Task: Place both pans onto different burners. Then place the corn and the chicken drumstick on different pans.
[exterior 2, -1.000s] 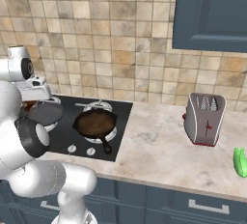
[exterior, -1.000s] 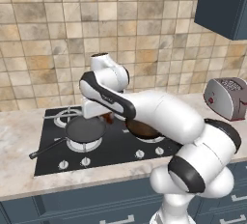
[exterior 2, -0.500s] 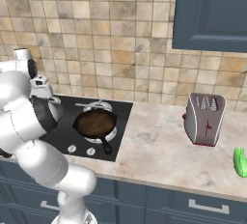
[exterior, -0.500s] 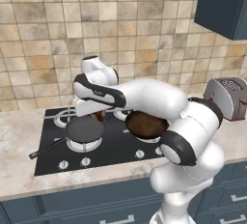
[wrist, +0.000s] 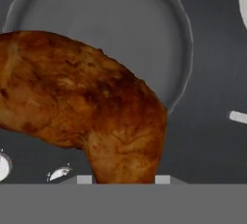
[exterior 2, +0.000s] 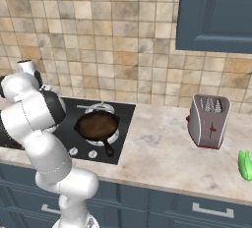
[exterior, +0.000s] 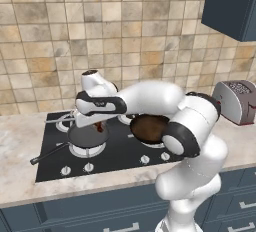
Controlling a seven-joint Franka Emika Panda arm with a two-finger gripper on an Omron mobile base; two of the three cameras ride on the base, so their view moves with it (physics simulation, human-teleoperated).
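Note:
The dark grey-black pan (exterior: 84, 136) sits on the front left burner, and in the hand view this pan (wrist: 120, 20) lies directly below my hand. My gripper (exterior: 98, 125) hovers just over it, shut on the glossy reddish-brown chicken drumstick (wrist: 87, 102), which hides most of the fingers. The reddish-brown pan (exterior: 150, 128) rests on the front right burner, also visible as the pan (exterior 2: 98, 125) with its handle toward the counter edge. The green corn (exterior 2: 244, 164) lies far right on the counter.
The black cooktop (exterior: 125, 153) has small knobs along its front. A back burner (exterior 2: 101, 107) stands bare behind the brown pan. A silver toaster (exterior 2: 209, 121) stands on the marble counter, between the stove and the corn. My arm spans the cooktop.
My arm has shifted only slightly with the drumstick, staying above the dark pan. Both pans stayed put.

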